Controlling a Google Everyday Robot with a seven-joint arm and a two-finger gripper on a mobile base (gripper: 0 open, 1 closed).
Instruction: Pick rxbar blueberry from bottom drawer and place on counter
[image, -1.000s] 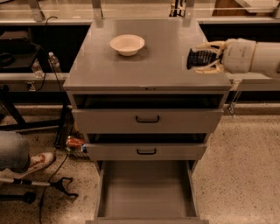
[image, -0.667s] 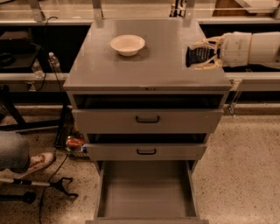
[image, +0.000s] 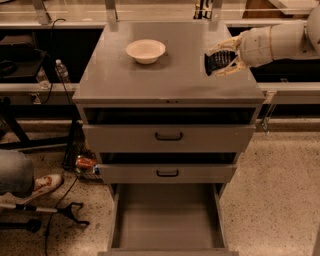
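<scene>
Gripper (image: 213, 63): upper right of the frame, at the end of a pale arm (image: 272, 42) that enters from the right edge. It sits over the right-hand part of the table (image: 170, 80).

Fingers (image: 223, 47): closed onto the bar (image: 217, 60), one above it and one below. The bar is a small dark wrapper clamped between them, with its free end pointing toward frame left. The bar is clear of the table surface.

Table: grey top of the drawer cabinet. A pale bowl (image: 145, 51) stands upright on it, left of the gripper and well apart from it.

Bottom drawer (image: 167, 220): pulled fully out at the lower centre of the frame, with a plain grey interior exposed. The bar is not in it.

Upper two drawers: top drawer (image: 169, 137) and middle drawer (image: 167, 173), each with a black handle, each pulled out slightly.

Surroundings: speckled floor (image: 270, 190) on the right. Two water bottles (image: 60, 70) stand on a ledge at the left. A shoe (image: 42, 184) shows at lower left, and a colourful packet (image: 85, 162) lies beside the cabinet base.
</scene>
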